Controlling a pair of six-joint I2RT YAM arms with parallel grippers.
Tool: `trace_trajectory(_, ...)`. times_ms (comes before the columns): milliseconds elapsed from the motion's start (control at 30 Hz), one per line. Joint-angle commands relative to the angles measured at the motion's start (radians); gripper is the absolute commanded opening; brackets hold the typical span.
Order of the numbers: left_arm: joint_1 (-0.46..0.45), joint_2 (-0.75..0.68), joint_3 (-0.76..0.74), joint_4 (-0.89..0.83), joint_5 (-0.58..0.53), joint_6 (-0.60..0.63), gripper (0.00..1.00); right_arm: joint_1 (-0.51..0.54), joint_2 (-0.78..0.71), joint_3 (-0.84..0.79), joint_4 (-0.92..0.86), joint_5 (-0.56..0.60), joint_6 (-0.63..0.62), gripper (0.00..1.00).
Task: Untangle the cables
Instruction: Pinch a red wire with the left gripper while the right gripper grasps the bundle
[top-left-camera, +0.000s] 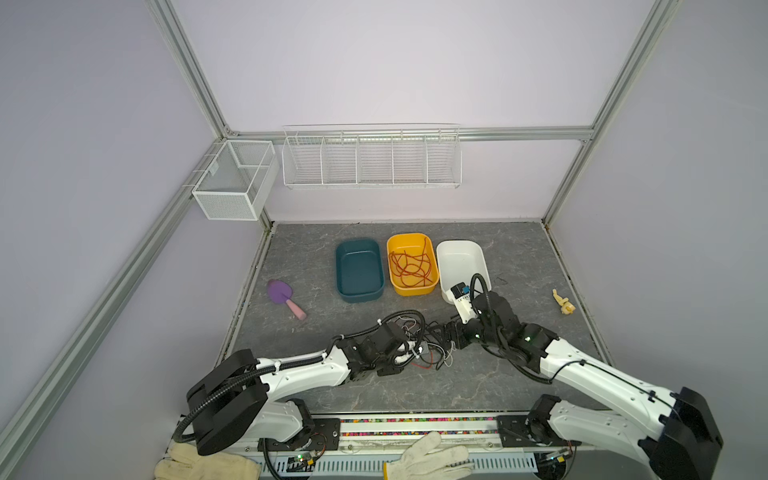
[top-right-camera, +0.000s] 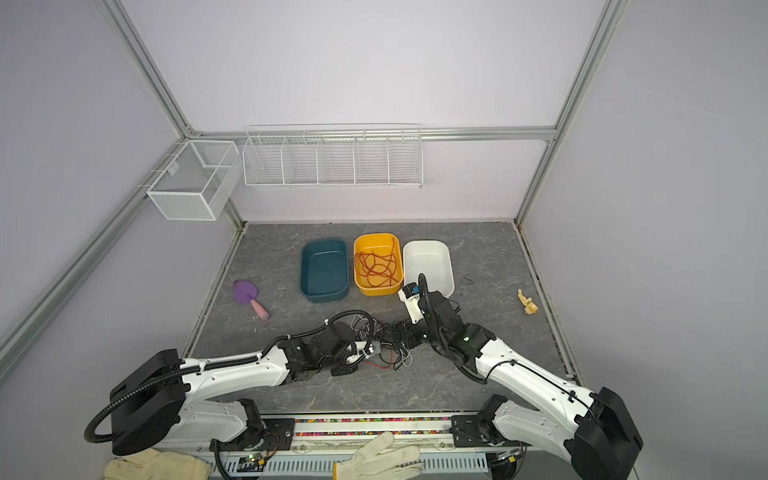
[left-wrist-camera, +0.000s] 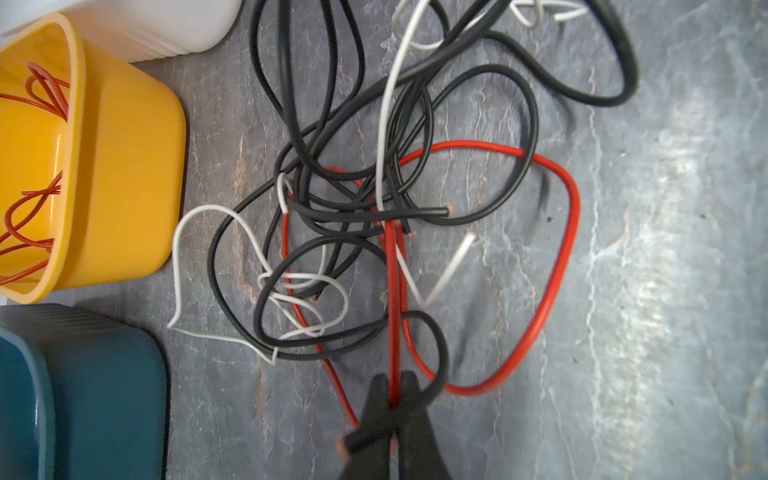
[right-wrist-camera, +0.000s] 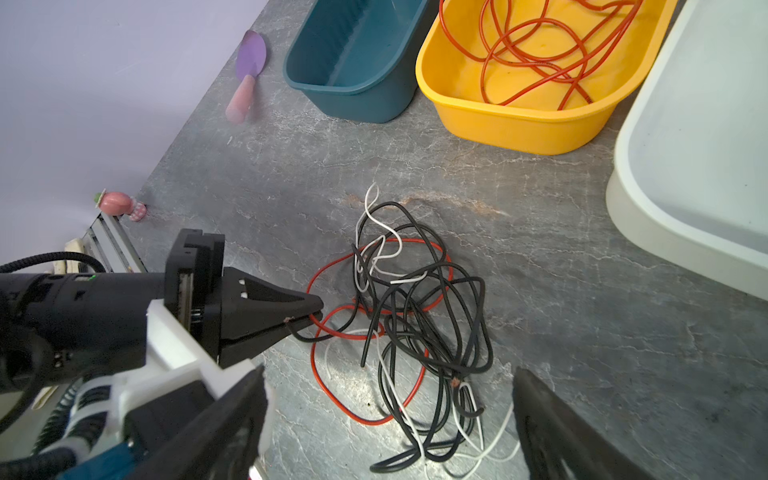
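The tangle (right-wrist-camera: 415, 324) of black, white and red cables lies on the table (right-wrist-camera: 582, 232), between the two grippers and touching no bin. One red cable (left-wrist-camera: 561, 266) is the thing that matters now. It makes a wide loop around the side of the pile, and one straight part of it runs from the knot directly back into the left gripper (left-wrist-camera: 394, 399).

The left gripper is clamped on this straight red part. A black end (left-wrist-camera: 347, 442) with bare copper also crosses its fingers, and I cannot tell if it is pinched too. So the long axis of the held strand points straight ahead of the left gripper, into the middle of the knot, where black and white cables cross it.

The right gripper (right-wrist-camera: 388, 372) has its fingers spread wide and holds nothing. It hangs above the opposite side of the pile, with the tangle just ahead of its fingers.

I judge that the left arm must pull back along the strand's own line, away from the knot, while the right one holds the rest down. The yellow bin (right-wrist-camera: 519, 133), holding red-orange cables, stands to the side of the left gripper, well apart.
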Motion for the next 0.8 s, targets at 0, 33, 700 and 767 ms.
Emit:
trace_trajectory(0, -0.001, -0.028, 0.019, -0.014, 0.016, 0.004, 0.00, 0.011, 0.003, -0.018, 0.023, -0.006, 0.010, 0.93)
trace_trajectory(33, -0.001, -0.036, 0.016, -0.014, 0.016, 0.001, 0.00, 0.010, 0.004, -0.018, 0.024, -0.008, 0.009, 0.94)
trace_trajectory(700, -0.001, -0.411, 0.061, -0.093, 0.003, -0.133, 0.00, 0.028, 0.133, 0.012, 0.054, -0.106, 0.023, 0.94)
trace_trajectory(767, -0.001, -0.434, 0.084, -0.101, -0.006, -0.159, 0.00, 0.032, 0.138, 0.015, 0.052, -0.105, 0.023, 0.93)
